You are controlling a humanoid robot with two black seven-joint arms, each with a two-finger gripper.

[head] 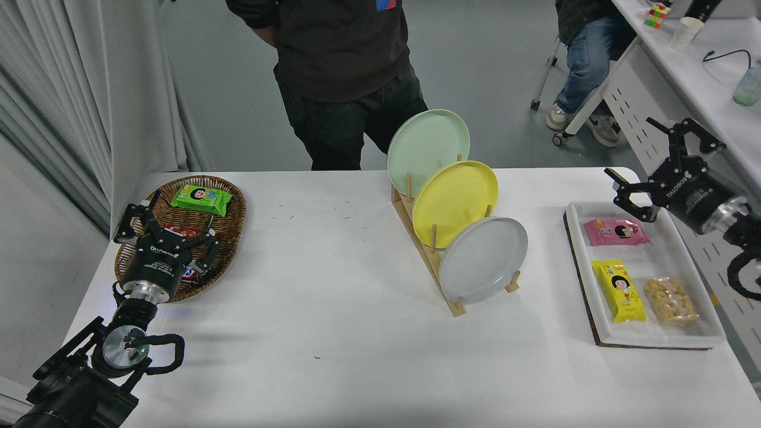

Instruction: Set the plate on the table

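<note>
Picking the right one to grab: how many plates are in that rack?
3, all standing in the wooden rack: mint-green plate at the far end, yellow plate in the middle, grey plate nearest. None looks hidden.

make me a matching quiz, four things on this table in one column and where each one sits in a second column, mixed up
Things:
1. round pale grey plate
2. round mint-green plate
3. green snack packet
4. yellow snack packet

Places:
A. in the brown wicker basket
B. front slot of the wooden plate rack
C. in the white rectangular tray
D. rear slot of the rack

Pairs: 1-B, 2-D, 3-A, 4-C
</note>
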